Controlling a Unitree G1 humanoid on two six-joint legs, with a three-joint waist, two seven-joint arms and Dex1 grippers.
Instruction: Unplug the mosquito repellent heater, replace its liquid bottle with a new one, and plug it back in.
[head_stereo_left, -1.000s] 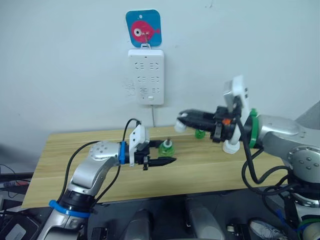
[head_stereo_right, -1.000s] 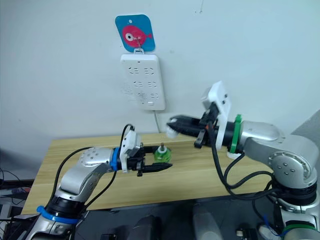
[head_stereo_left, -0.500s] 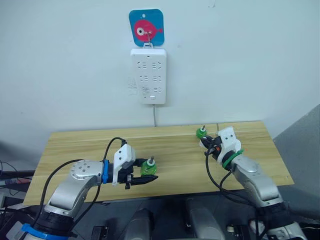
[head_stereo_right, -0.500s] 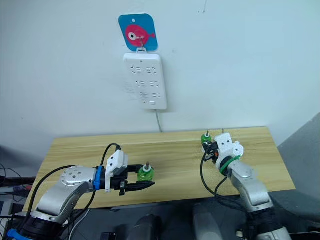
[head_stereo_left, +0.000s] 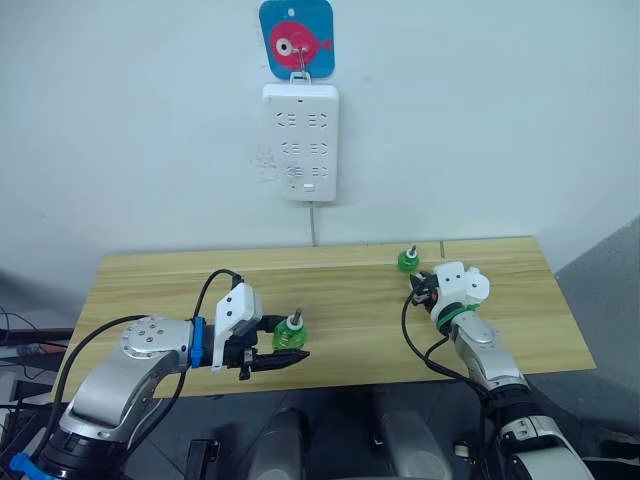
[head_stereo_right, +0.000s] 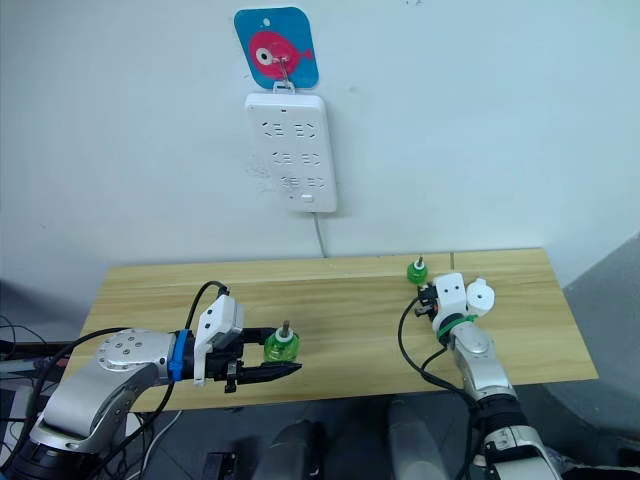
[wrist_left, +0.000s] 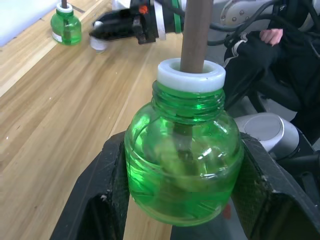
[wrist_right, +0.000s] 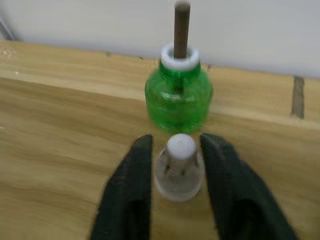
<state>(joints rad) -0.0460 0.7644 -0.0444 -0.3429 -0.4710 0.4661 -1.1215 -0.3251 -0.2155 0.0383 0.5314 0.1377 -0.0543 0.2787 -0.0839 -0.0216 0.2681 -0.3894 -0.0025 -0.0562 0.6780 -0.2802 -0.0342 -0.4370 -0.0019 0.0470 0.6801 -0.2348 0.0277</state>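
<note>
When looking from the head, find the left gripper (head_stereo_left: 290, 347) clenched on a green bottle (head_stereo_left: 291, 330), upright with wick up, near the front edge of the desk (head_stereo_left: 150, 280), left of the middle. Find the right gripper (head_stereo_left: 421, 292) low over the right part, around a small whitish piece, judged to be a bottle cap, though hard to tell for sure. Note a second bottle (head_stereo_left: 407, 260) standing free near the back edge, just beyond that gripper. Note also the power strip (head_stereo_left: 300, 140) on the white wall (head_stereo_left: 500, 120), hung under a fish plaque (head_stereo_left: 296, 38), with all sockets empty and a cable (head_stereo_left: 313, 225) going down behind the desk.

From the left wrist, see the bottle squeezed at its belly between both black fingers (wrist_left: 100, 200), about half full of liquid, with white collar and brown wick straight. Past the desk, notice a person's hand (wrist_left: 272, 35) and dark clothing.

From the right wrist, see the small cap between the fingers, resting on the wood or just above it; cannot tell which. Directly beyond, see the second bottle, apart from it.

For the step in hand, probably joining bottle and heater: bring both together over the middle of the desk, keep the wick vertical, line it up with the heater opening before turning, and grip firmly against slipping on the smooth round plastic. Avoid knocking the free bottle. Count on plain pale wood, flat and steady.
</note>
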